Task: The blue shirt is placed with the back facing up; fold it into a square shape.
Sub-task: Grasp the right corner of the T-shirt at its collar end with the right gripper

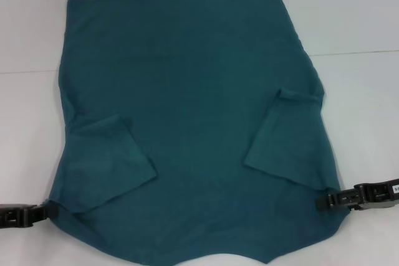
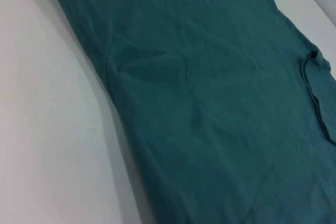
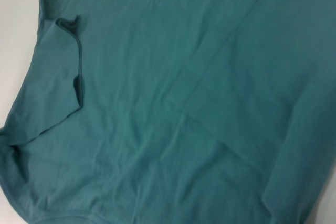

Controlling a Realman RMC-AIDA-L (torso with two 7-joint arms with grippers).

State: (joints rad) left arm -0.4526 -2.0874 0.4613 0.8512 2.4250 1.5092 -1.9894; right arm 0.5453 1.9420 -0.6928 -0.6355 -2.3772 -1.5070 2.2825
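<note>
The blue shirt (image 1: 193, 123) lies flat on the white surface (image 1: 361, 29), and every place here is given from it. Nearest the robot is its curved collar end. At the near left corner the left pincer (image 1: 45, 211) meets the cloth edge, and at the near right corner the right pincer (image 1: 321, 204) does the same. Whether either pincer is clamped on fabric or merely touching it cannot be told from these views; the wrist views show only cloth.

Just beyond the pincers, both sleeves are already turned inward onto the back: the left sleeve (image 1: 109, 160) and the right sleeve (image 1: 290, 144) lie as slanted flaps. Farther on, the body runs smooth to the straight hem at the far edge.

The next step is probably lifting the near end and carrying it toward the hem. The risks come from the soft cloth. If one pincer grips only a thin layer, that corner may slip and the fold will skew. Uneven lifting could drag the sleeve flaps open, and a fast pull may slide the whole shirt along the surface.
</note>
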